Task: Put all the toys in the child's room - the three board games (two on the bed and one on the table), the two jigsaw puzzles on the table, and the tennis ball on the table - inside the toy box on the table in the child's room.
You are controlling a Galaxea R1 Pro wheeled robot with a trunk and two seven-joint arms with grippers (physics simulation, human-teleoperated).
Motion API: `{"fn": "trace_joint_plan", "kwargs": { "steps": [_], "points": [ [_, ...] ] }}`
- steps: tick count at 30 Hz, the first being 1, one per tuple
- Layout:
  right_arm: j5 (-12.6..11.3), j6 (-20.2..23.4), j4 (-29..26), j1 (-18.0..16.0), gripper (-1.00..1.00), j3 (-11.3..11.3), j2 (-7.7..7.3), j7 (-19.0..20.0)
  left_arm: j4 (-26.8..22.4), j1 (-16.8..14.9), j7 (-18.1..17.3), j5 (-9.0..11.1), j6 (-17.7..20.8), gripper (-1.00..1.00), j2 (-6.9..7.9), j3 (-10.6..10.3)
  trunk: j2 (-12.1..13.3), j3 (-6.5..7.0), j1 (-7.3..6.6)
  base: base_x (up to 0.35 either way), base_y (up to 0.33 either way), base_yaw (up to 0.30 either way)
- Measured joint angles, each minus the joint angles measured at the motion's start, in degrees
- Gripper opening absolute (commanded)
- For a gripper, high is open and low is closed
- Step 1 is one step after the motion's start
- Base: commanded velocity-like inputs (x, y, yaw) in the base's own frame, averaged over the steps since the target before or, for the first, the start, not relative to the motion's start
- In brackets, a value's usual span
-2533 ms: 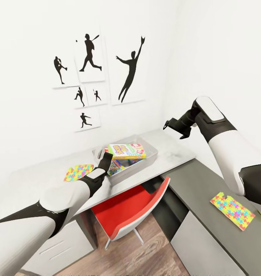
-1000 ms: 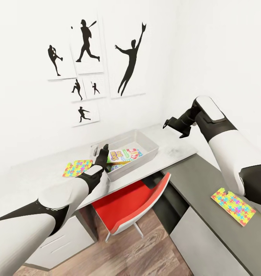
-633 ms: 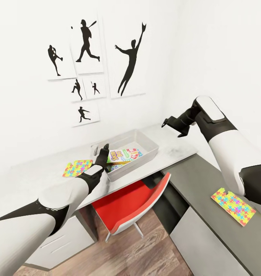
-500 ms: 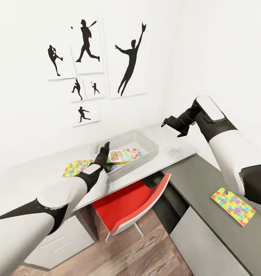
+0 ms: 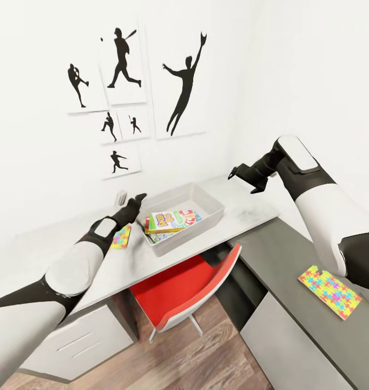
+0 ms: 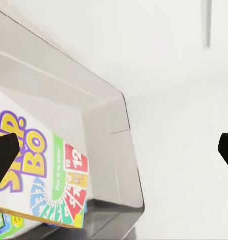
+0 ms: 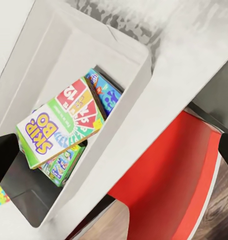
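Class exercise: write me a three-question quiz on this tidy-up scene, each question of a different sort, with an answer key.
1. True or false: the white-green-red Skip-Bo game box lies inside the shallow light grey toy box.
2. Multiple choice: the multicolour jigsaw-pattern square nearest the right arm rests on: A) the red chair; B) the lower dark grey desk section; C) the toy box.
3. Fill in: the left gripper hangs beside the toy box with its fingers ____.

Key: 1 true. 2 B. 3 open, holding nothing; the left wrist view shows the fingertips spread wide apart.
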Motion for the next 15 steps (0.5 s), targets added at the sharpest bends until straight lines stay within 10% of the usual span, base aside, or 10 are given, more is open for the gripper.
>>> {"fn": "trace_joint_plan", "kwargs": {
  "steps": [15],
  "points": [
    [0.04, -0.09, -0.06, 0.03, 1.00, 0.06, -0.34, 0.10, -4.21, 0.36, -2.50, 0.12, 12.57, 1.00, 4.30, -3.29, 0.00, 1.22, 0.00, 0.000, 0.000, 0.000]
  ]
}}
